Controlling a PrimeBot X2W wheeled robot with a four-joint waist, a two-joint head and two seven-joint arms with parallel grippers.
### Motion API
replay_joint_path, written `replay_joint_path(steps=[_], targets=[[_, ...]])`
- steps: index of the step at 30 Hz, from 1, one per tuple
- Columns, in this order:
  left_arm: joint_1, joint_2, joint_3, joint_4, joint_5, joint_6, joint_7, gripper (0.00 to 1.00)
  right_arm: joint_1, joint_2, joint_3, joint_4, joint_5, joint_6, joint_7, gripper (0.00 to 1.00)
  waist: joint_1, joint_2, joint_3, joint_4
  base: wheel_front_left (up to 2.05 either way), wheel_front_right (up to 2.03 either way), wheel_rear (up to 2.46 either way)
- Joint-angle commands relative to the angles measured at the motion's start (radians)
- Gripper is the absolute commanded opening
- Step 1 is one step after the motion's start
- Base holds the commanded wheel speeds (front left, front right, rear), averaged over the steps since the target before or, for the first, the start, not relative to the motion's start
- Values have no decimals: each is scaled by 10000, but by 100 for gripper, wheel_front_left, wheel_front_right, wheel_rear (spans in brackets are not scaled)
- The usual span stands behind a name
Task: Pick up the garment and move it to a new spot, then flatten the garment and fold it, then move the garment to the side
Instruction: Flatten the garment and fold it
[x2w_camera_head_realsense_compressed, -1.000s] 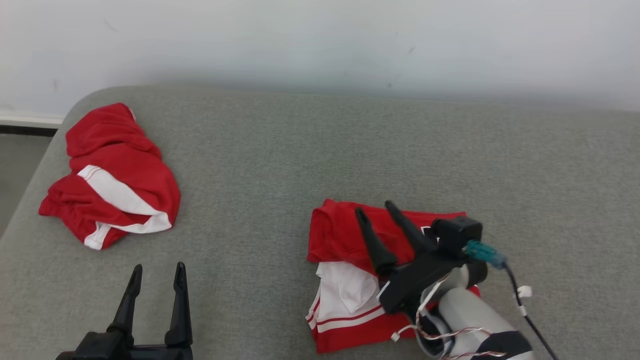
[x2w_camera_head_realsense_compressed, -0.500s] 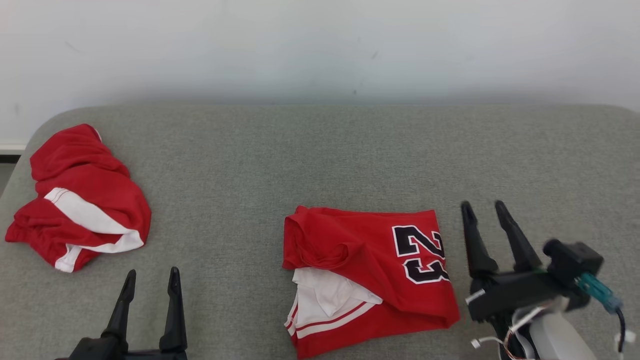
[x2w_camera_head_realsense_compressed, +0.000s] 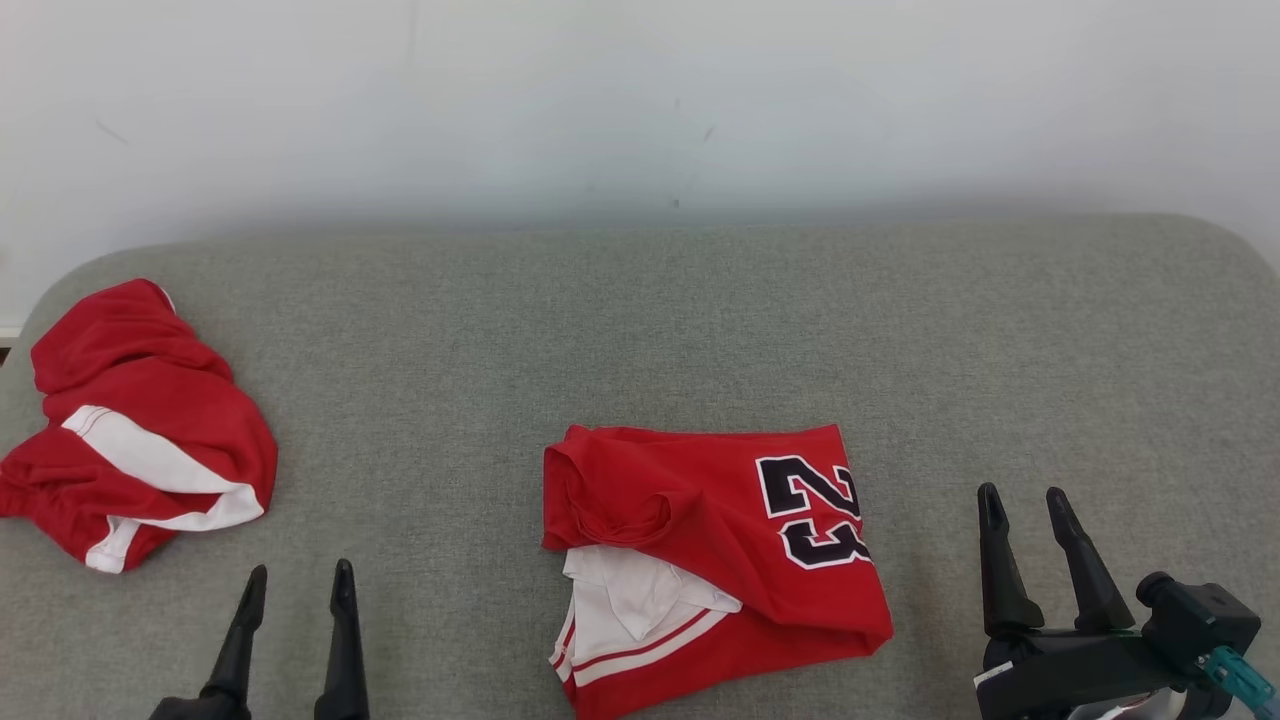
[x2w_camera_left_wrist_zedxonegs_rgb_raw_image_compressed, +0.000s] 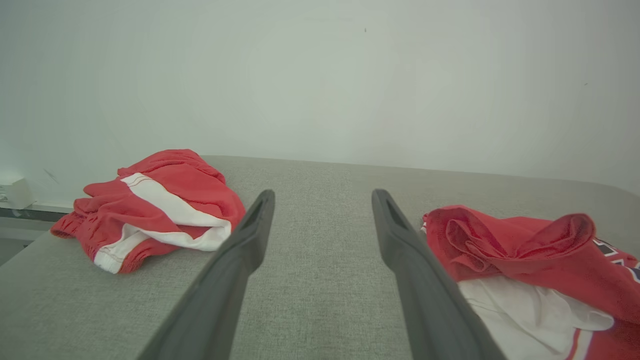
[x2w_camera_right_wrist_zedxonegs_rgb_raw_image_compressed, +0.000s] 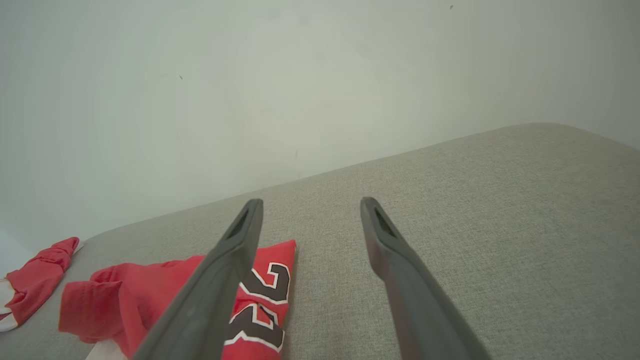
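**Both our grippers are open and hold nothing**

Our left gripper (x2w_camera_head_realsense_compressed: 300, 570) is low on our left side. Its two dark fingers stand wide apart, with nothing between them. Our right gripper (x2w_camera_head_realsense_compressed: 1024, 492) is low on our right side. Its fingers stand wide apart too, and they hold nothing. Both grippers point away from us, toward the white wall (x2w_camera_head_realsense_compressed: 640, 100).

The red shirt (x2w_camera_head_realsense_compressed: 700, 520) lies folded on the grey couch (x2w_camera_head_realsense_compressed: 640, 330), between our two grippers. It sits near our right gripper, on that gripper's left, and does not touch it. It is farther from our left gripper, off to that gripper's right.

The shirt has a big black 23 with white edges on the end nearer our right gripper. On the end nearer our left gripper, the red cloth is bunched into a soft roll. A white part with red stripes peeks out from under the red, on the side close to us.

From our left wrist we see the shirt just beside the right finger. From our right wrist, the left finger crosses in front of the 23.

A crumpled red cloth (x2w_camera_head_realsense_compressed: 140, 430) with a white band lies to the left of our left gripper, farther out than its fingertips. It is near the couch's left edge. It is well apart from the shirt and touches no gripper.
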Motion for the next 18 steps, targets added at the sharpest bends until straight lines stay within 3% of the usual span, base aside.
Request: replay_joint_path(steps=[1,7,18], targets=[[-13,25,-86,16,-3,16,-31,100,101,27,-34,-42,-57,-19,0,100,1,0,21,-39,0,0,0],[-605,213,-1110,191,-22,17,-31,100,3,94,49,-30,-251,-19,0,100,1,0,138,-182,0,0,0],[-1982,802,-3972,1234,-497,19,-31,100,-258,166,165,146,-303,-19,-1,100,1,0,476,-877,0,0,0]])
